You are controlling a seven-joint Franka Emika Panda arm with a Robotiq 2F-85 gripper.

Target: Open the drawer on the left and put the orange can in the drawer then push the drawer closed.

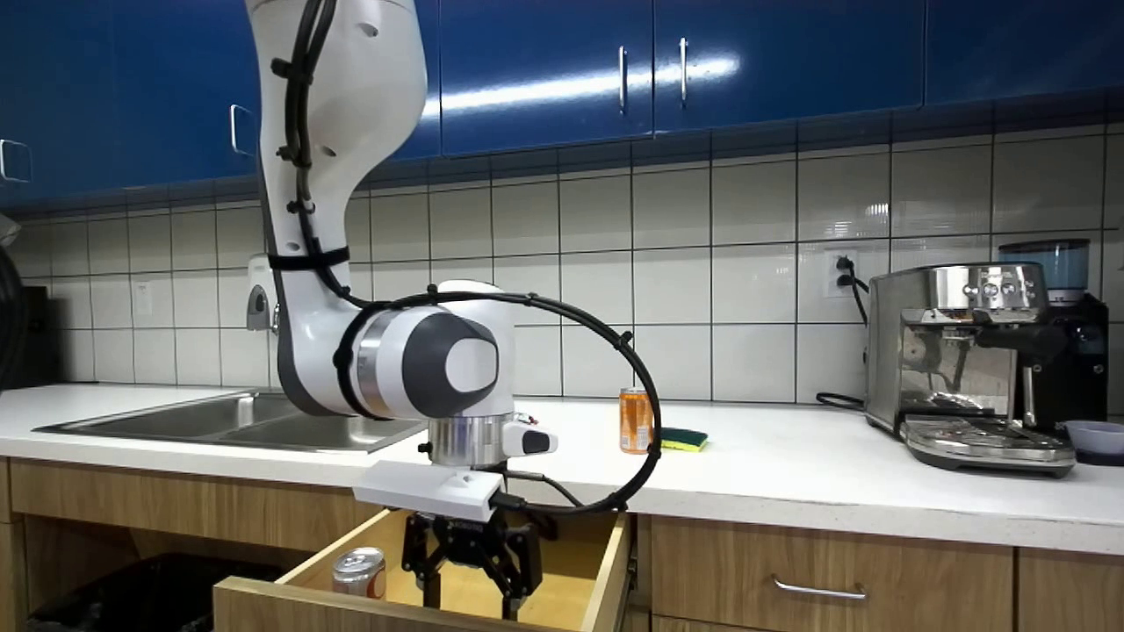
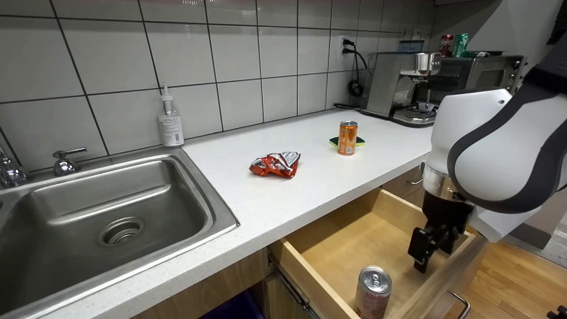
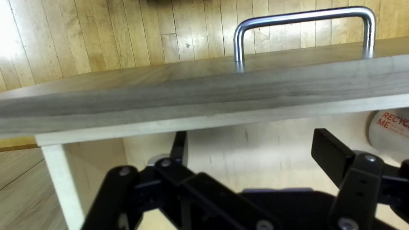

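Note:
The orange can (image 1: 634,423) (image 2: 347,138) stands upright on the white counter in both exterior views, well away from the arm. Below the counter, the wooden drawer (image 2: 350,237) is pulled out, its bar handle (image 3: 303,16) showing in the wrist view. My gripper (image 1: 470,604) (image 2: 434,259) (image 3: 255,155) points down into the drawer, close behind its front panel (image 3: 191,99). Its fingers (image 3: 332,156) are spread wide with nothing between them. Whether a finger touches the panel I cannot tell. A silver can (image 1: 360,570) (image 2: 374,290) (image 3: 392,131) stands inside the drawer, beside the gripper.
A green-yellow sponge (image 1: 683,439) lies behind the orange can. The crumpled red packet (image 2: 277,165) sits between can and sink (image 2: 133,190). An espresso machine (image 1: 957,369) stands along the counter. Another drawer front (image 1: 746,570) adjoins the pulled-out drawer.

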